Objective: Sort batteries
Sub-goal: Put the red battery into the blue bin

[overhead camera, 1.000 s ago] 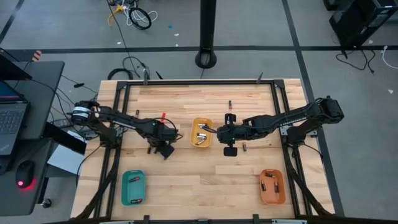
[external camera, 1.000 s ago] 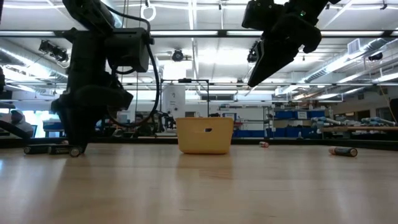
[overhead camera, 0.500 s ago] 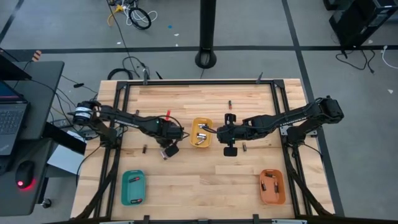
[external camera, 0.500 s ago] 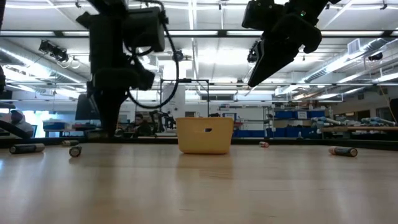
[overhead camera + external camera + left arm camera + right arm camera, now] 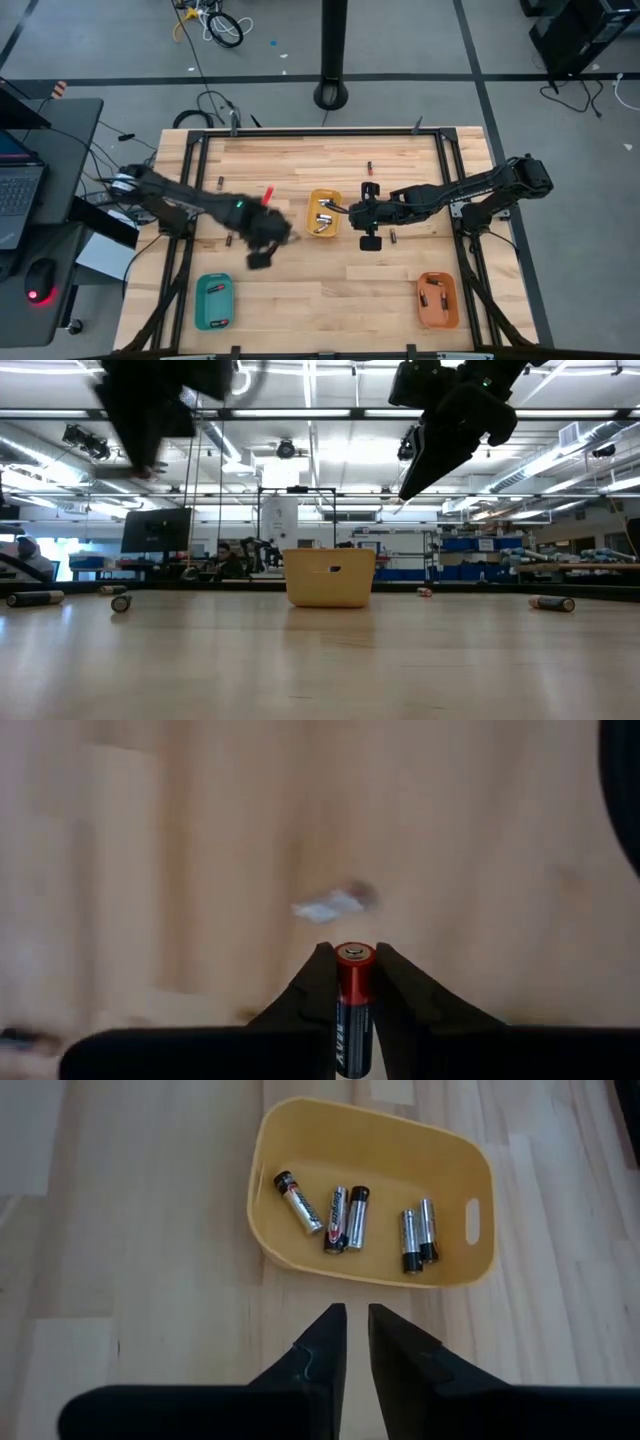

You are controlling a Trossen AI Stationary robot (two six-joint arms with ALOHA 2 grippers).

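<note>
The bench (image 5: 330, 290) is being seen from above, with the yellow tray (image 5: 323, 213) taken as the landmark near its middle. The teal tray (image 5: 214, 301) is lying toward the near left corner from it, the orange tray (image 5: 438, 300) toward the near right corner. The left gripper (image 5: 355, 982) is being held above the bench, left of the yellow tray, its jaws pinching a red-ended battery (image 5: 353, 1007) upright between them. The right gripper (image 5: 356, 1342) is being held just right of the yellow tray, raised above it, with its jaws pressed almost together and nothing being gripped. Five batteries (image 5: 345, 1219) are lying inside the yellow tray. Loose batteries (image 5: 35, 598) are lying on the bench left of the yellow tray, and two more loose batteries are lying to its right.
</note>
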